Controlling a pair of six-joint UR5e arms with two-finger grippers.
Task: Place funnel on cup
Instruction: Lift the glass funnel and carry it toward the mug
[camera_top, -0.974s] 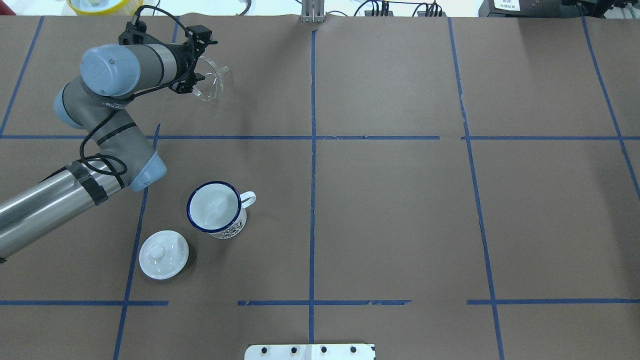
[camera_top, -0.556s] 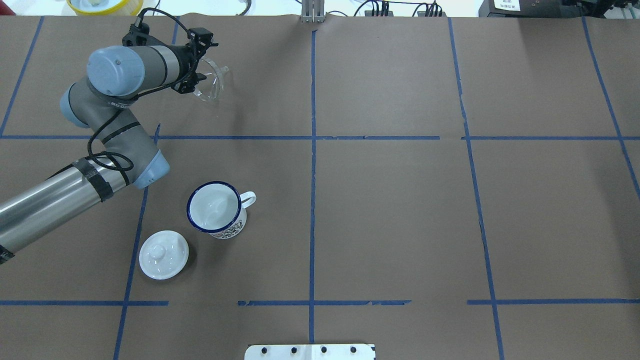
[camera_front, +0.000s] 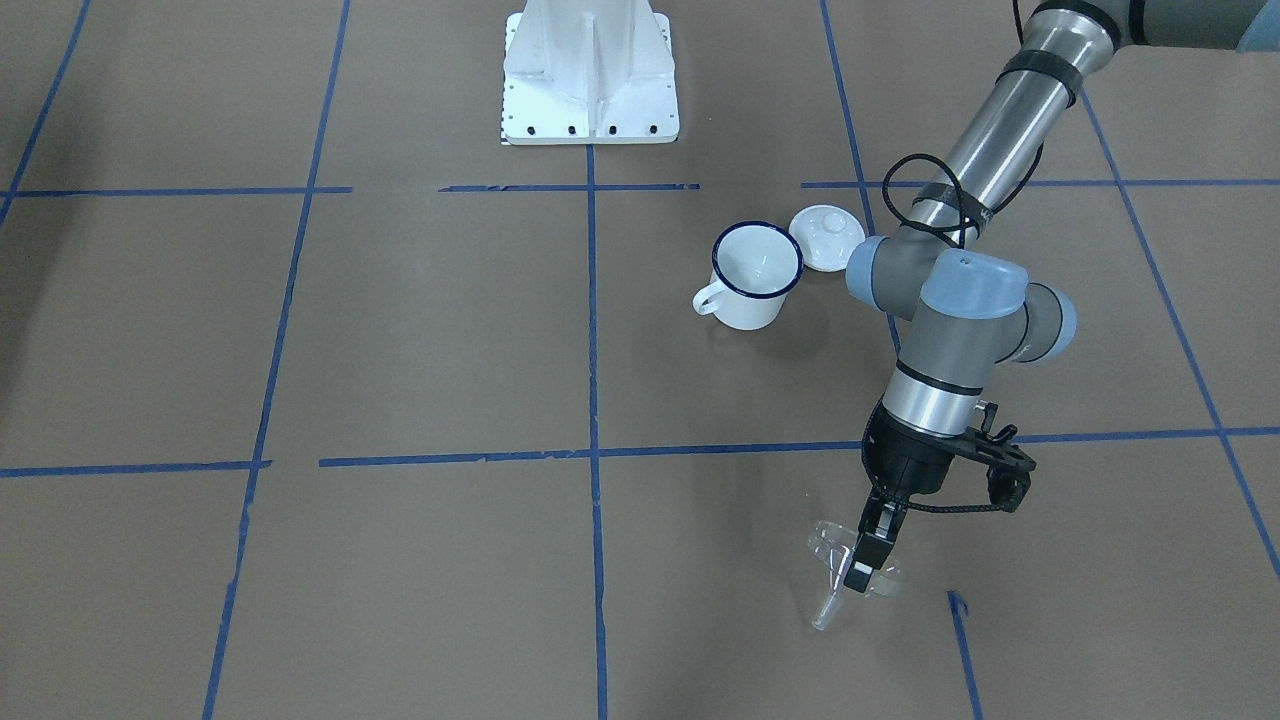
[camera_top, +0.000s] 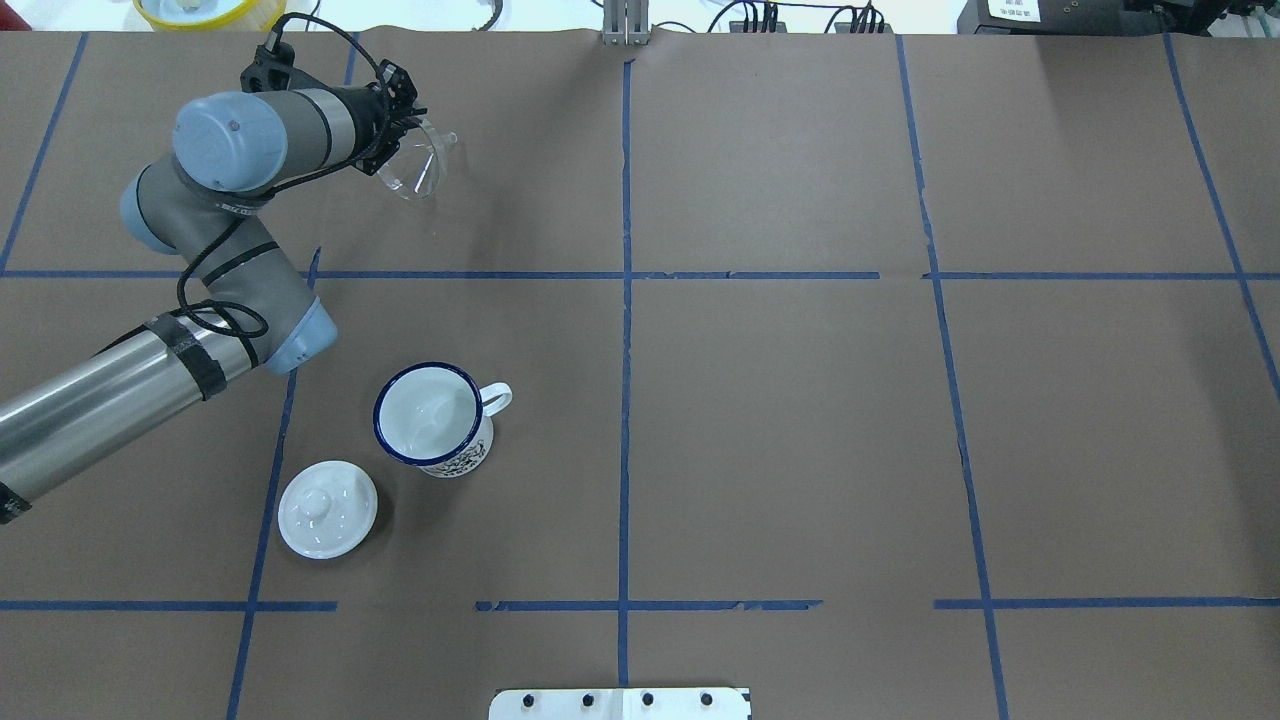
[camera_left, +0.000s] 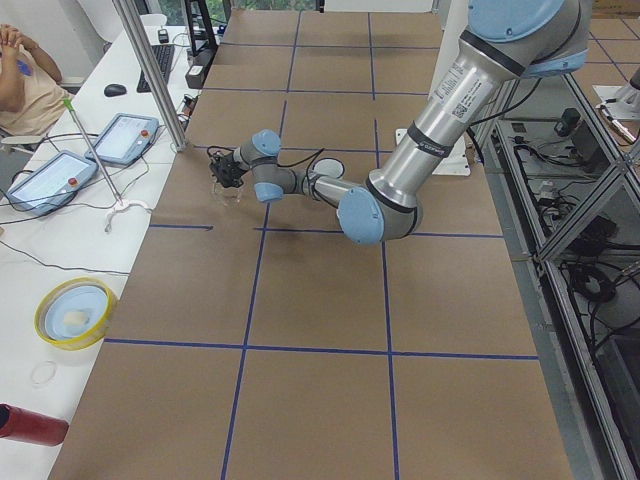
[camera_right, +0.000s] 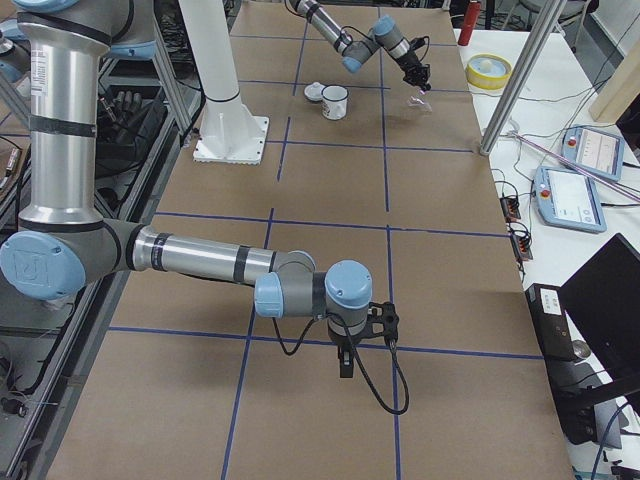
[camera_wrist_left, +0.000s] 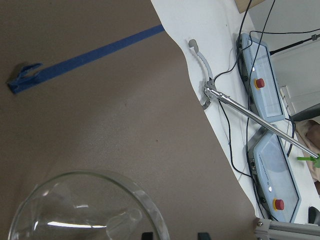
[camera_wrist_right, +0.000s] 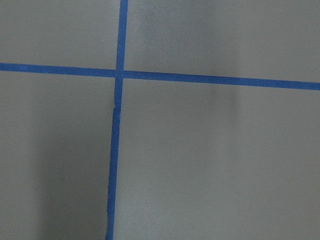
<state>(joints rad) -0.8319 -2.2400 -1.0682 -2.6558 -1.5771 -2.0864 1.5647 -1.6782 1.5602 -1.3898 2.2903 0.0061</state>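
Note:
The funnel is clear, with a wide rim and a short spout. It lies on the table at the far left, and my left gripper is closing on its rim. In the front-facing view the funnel points its spout down and to the side below the left gripper. The left wrist view shows the funnel's bowl from close up. The cup, a white mug with a dark blue rim, stands upright and apart, nearer the robot. My right gripper hovers over bare table; I cannot tell its state.
A white knobbed lid lies just left of the cup. The robot's white base plate is at the near middle edge. A yellow bowl and control pendants sit beyond the far edge. A person is at that side.
My left gripper has moved down and begun to close on the funnel; the funnel stays in about the same spot. The cup and lid have not moved.

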